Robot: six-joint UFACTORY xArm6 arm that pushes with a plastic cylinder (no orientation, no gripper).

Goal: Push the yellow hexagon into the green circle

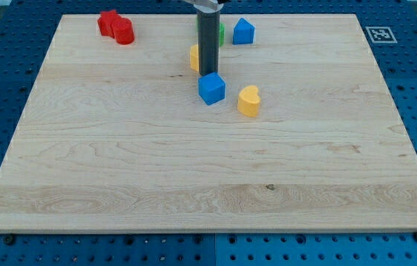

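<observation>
The wooden worktop (120, 170) carries my rod, a plain end effector grasping nothing, my tip (208, 74) touching the blue cube (211, 88) near the top edge. Half-hidden behind: yellow hexagon (194, 57), probably just beside the green circle (220, 32).

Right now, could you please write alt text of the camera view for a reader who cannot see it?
My tip rests on a wooden board beside the partly hidden yellow hexagon, just above a blue cube, with the green circle mostly hidden behind the rod. A yellow heart, another blue block and two red blocks lie around.
</observation>
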